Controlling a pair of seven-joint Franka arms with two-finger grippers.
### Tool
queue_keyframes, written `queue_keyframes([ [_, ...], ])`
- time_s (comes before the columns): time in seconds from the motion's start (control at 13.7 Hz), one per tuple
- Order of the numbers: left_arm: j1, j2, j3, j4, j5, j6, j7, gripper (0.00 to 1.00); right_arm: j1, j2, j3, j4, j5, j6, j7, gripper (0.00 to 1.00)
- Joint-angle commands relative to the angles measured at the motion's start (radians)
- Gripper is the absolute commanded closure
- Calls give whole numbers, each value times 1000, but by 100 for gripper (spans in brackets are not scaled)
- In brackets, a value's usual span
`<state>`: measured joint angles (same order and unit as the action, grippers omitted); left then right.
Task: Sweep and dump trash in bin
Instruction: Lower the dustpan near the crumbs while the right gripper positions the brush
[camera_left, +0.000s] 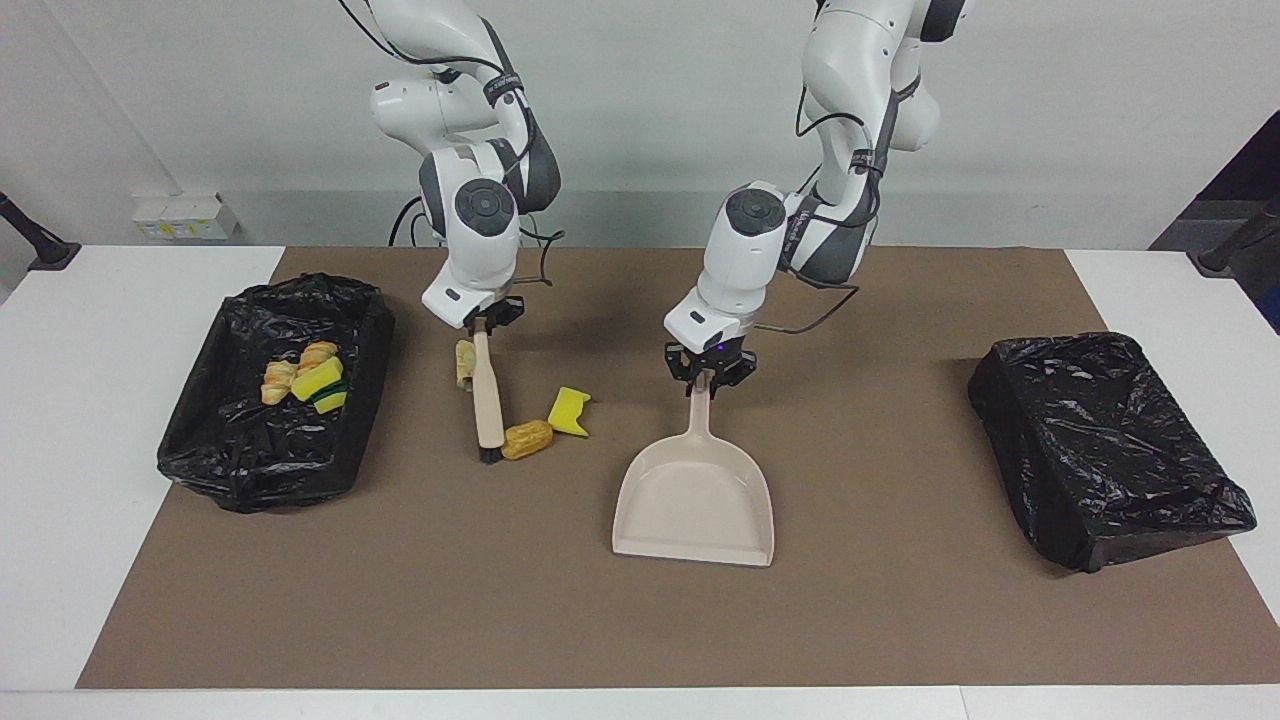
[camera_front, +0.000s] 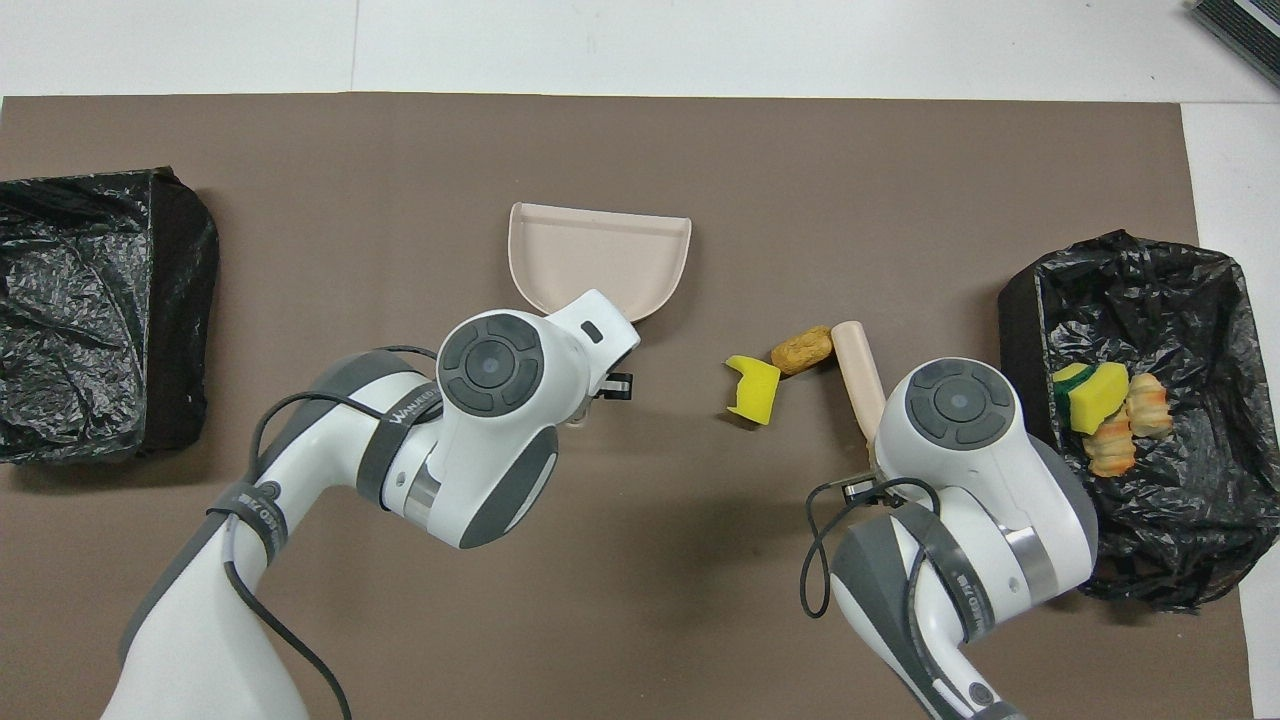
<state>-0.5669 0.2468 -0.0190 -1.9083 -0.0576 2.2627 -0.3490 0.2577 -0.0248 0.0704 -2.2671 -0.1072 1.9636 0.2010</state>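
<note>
My right gripper (camera_left: 480, 322) is shut on the handle of the beige brush (camera_left: 487, 398). The brush slants down to the mat, and its bristle end touches a tan bread roll (camera_left: 527, 439). A yellow sponge chunk (camera_left: 568, 411) lies right beside the roll (camera_front: 802, 349). A pale lump (camera_left: 464, 362) sits partly hidden by the brush handle, nearer the robots. My left gripper (camera_left: 708, 374) is shut on the handle of the beige dustpan (camera_left: 695, 497), whose pan rests on the mat. More trash (camera_front: 1095, 400) lies in the black-lined bin (camera_left: 250, 470) at the right arm's end.
A second black-bagged bin (camera_left: 1100, 440) stands at the left arm's end of the table. Everything sits on a brown mat (camera_left: 900, 620) with white table around it. Open mat lies between the dustpan (camera_front: 600, 255) and that second bin (camera_front: 90, 300).
</note>
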Motion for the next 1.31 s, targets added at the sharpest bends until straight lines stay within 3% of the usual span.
queue_keyframes([
  [0.0,96,-95,-1,-6,15,-122,240,100,6,-30,3,30,50,-29,6,100],
  [0.22,179,-164,-1,-8,1,-267,572,100,2,-62,-6,87,23,-151,17,100],
  [0.36,228,-178,-1,-11,1,-340,832,100,2,-131,-3,58,-40,-237,131,100],
  [0.58,256,-198,-1,-28,-1,-405,1162,100,-9,-242,-4,-104,-52,-224,224,100],
  [0.66,246,-199,-1,-29,-1,-399,1249,100,-71,-269,-3,-156,-54,-194,206,100],
  [0.87,214,-211,-7,-87,1,-350,1321,100,-101,-238,3,-222,-40,-82,222,100],
  [1.02,141,-224,-7,-161,10,-235,1341,100,-66,-189,5,-223,-34,-55,232,100],
  [1.24,119,-210,-7,-173,56,-186,1329,100,-12,-91,5,-192,76,60,228,100],
])
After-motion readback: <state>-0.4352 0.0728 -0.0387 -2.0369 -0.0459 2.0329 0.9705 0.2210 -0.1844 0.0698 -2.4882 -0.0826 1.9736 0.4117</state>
